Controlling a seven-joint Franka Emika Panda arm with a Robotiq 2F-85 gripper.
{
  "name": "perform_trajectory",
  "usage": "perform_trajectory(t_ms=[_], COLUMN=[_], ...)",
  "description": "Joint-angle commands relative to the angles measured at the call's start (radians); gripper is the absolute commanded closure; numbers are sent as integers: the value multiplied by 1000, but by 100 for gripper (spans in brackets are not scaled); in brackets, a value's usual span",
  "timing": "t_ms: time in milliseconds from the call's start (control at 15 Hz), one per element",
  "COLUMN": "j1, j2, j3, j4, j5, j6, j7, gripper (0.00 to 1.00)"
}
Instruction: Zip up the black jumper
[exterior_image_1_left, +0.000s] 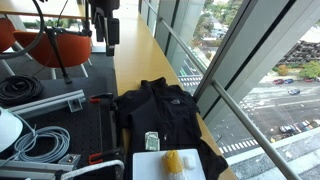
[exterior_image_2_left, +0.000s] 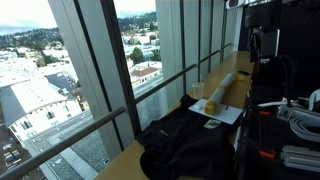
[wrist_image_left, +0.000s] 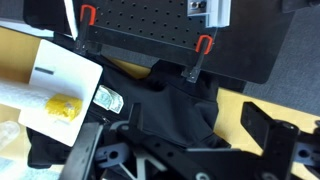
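Observation:
The black jumper (exterior_image_1_left: 160, 110) lies spread on the wooden counter by the window. It also shows in an exterior view (exterior_image_2_left: 190, 145) and in the wrist view (wrist_image_left: 170, 110). I cannot make out its zip. My gripper (wrist_image_left: 195, 120) is open and empty, with its two fingers either side of the jumper's fabric in the wrist view and well above it. In an exterior view the arm (exterior_image_1_left: 102, 25) hangs high and behind the jumper.
A white sheet (wrist_image_left: 40, 75) holding a yellow lump (wrist_image_left: 62, 106) lies on the jumper, with a small printed slip (wrist_image_left: 108, 98) at its edge. A black perforated board (wrist_image_left: 150, 30) with red clamps (wrist_image_left: 203, 44) borders the counter. Cables (exterior_image_1_left: 40, 145) lie nearby. Window glass runs along the counter.

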Motion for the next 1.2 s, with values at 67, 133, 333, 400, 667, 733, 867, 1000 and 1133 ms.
perform_trajectory(t_ms=[67,133,333,400,667,733,867,1000,1133], j1=[-71,-89,-138,-157,-225,-237,-249,-249,-239], j2=[25,41,109,148,316,361,452,547,651], j3=[-39,-44,-61,-64,-80,-86,-106,-132,-155], j4=[-75,-90,-136,-138,-110,-93,-53,2,76], j5=[-168,-203,-275,-292,-339,-347,-345,-332,-301], j6=[228,293,508,564,733,761,803,835,853], j7=[-72,-67,-50,-43,-38,-37,-44,-53,-72], gripper=[0,0,0,0,0,0,0,0,0])
